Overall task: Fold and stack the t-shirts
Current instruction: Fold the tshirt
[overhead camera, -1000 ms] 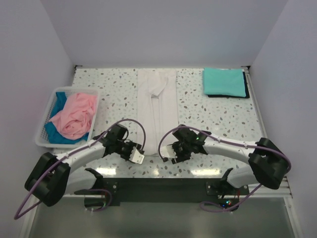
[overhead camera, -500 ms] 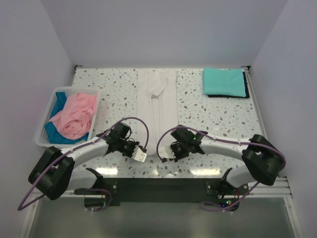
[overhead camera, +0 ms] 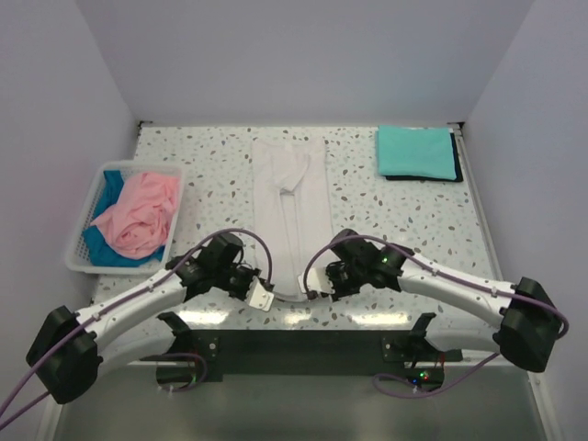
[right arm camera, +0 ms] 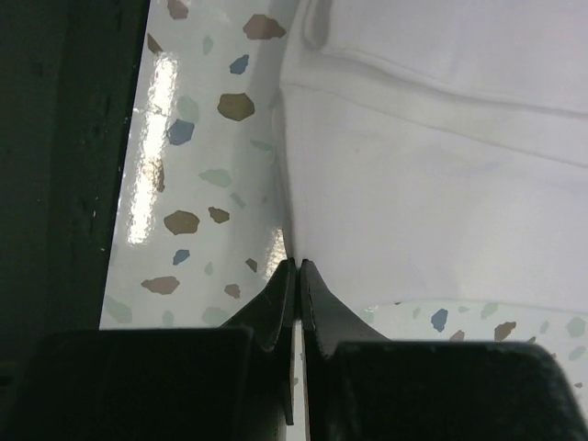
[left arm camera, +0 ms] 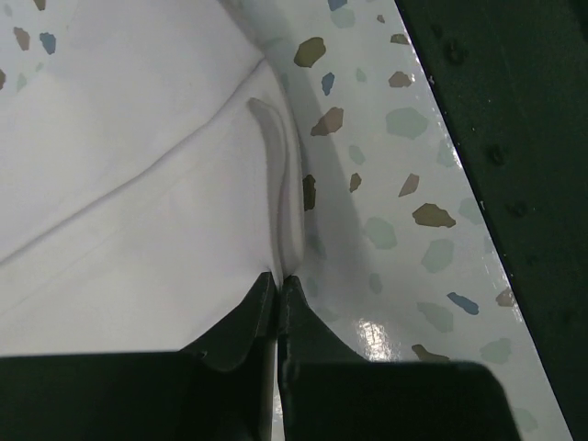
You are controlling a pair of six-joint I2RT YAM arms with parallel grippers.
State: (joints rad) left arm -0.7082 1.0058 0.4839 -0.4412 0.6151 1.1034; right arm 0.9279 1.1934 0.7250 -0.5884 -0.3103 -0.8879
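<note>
white shirt (overhead camera: 292,197): near hem now gripped at both corners
left gripper (overhead camera: 264,296) & right gripper (overhead camera: 315,294), spread a sec ago, now pinch the hem at bottom centre of frame; shirt lies as a long strip down mid-frame. next prob.: fold hem toward frame top.

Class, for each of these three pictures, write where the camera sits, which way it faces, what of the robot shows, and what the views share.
Top external: above and behind the arms, looking down over the table; both arms show, with the white t-shirt, basket and teal t-shirt.
Left wrist: on the left arm, looking along the left gripper, shut on the white t-shirt's near hem.
Right wrist: on the right arm, looking along the right gripper, shut on the same hem.
Shared: all three show the white t-shirt on the speckled table.
</note>
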